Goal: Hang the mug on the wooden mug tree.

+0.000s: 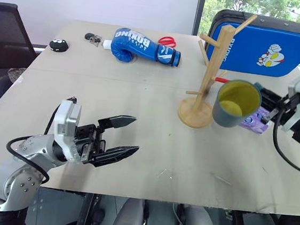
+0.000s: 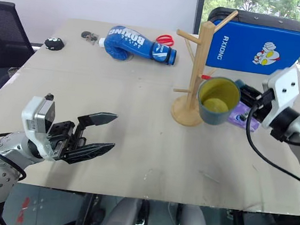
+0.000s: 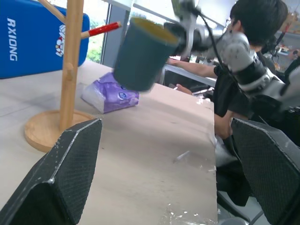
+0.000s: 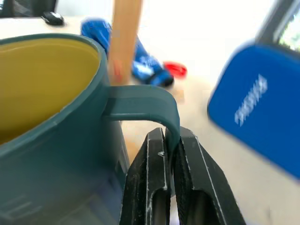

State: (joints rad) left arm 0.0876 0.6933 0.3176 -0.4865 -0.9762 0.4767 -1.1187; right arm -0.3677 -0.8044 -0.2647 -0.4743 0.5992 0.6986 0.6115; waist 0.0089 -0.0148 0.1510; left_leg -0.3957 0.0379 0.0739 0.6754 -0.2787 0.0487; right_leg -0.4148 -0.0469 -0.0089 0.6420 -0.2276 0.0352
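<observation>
The teal mug [image 1: 235, 104] with its yellow inside hangs in the air, tilted, just right of the wooden mug tree [image 1: 207, 75]. My right gripper [image 1: 264, 96] is shut on the mug's handle [image 4: 145, 107], its two fingers pinching the handle's lower end. The tree stands upright on its round base [image 1: 194, 113], with pegs slanting up and a red-tipped peg [image 3: 104, 29] near the mug. My left gripper [image 1: 127, 137] hovers open over the table's near left part, pointing toward the tree, nothing between its fingers.
A purple tissue pack [image 1: 255, 122] lies on the table right of the tree's base. A blue boxing glove [image 1: 141, 46], red scissors [image 1: 167, 41] and small dark items [image 1: 58, 44] lie at the far side. A blue pad [image 1: 267, 45] stands behind the tree. A person [image 3: 243, 56] sits nearby.
</observation>
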